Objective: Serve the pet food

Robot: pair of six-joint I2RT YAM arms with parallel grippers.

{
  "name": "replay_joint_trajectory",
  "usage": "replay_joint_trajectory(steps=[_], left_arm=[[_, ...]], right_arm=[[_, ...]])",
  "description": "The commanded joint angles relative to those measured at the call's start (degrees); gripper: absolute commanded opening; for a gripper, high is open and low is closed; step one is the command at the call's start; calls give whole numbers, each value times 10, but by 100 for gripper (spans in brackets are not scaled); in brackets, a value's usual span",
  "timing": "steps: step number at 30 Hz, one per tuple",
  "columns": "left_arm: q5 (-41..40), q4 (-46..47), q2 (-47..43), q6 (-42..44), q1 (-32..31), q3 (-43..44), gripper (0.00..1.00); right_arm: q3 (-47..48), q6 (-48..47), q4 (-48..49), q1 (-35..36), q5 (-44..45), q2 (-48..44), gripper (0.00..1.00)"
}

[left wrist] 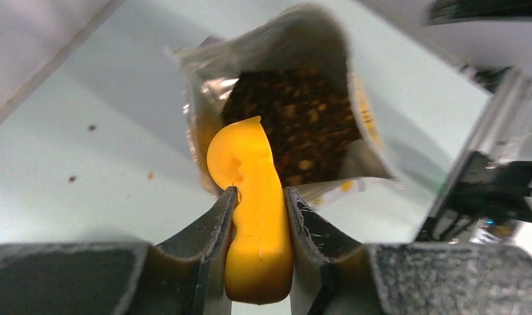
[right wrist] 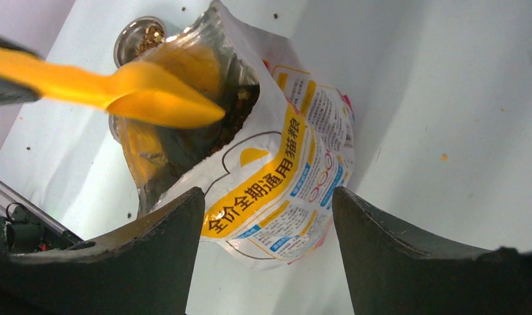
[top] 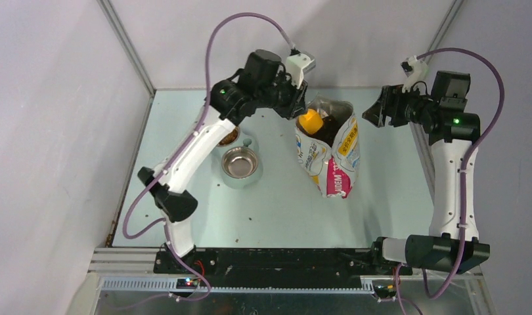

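The pet food (left wrist: 296,125) is dark-brown kibble heaped inside the open white-yellow-pink foil bag (top: 332,154), which stands at the table's middle back. My left gripper (left wrist: 260,190) is shut on the handle of the orange scoop (left wrist: 253,197). The scoop's cup (top: 309,121) hangs at the bag's mouth, just above the kibble. The right wrist view shows the scoop (right wrist: 138,92) over the opening, its contents hidden. My right gripper (right wrist: 268,193) is open and empty, a short way right of the bag (right wrist: 283,170). From above it (top: 375,111) is level with the bag's top.
A pale double-bowl feeder sits left of the bag. Its near steel bowl (top: 240,162) is empty. Its far bowl (top: 229,136) holds some kibble and is partly hidden by my left arm. A few stray pellets (left wrist: 92,127) lie on the table. Walls close in at the back and sides.
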Motion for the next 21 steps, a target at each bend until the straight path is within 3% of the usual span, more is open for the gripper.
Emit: replay_joint_trajectory(steps=[1,7,11,21], left_arm=[[-101,-14,38,38,-2,19,0],[-77,6,98,-7,-11,23,0],[-125,31,131,-26,-32,36,0],[-216,53,154,-97,-59,-36,0]], right_arm=[[-25,-11,0,-6,12,-28,73],[-41,-12,-5,-7,19,-47,73],[-43,-12,-9,-7,22,-52,73],[-74,-7,-17,-7,13,-69,73]])
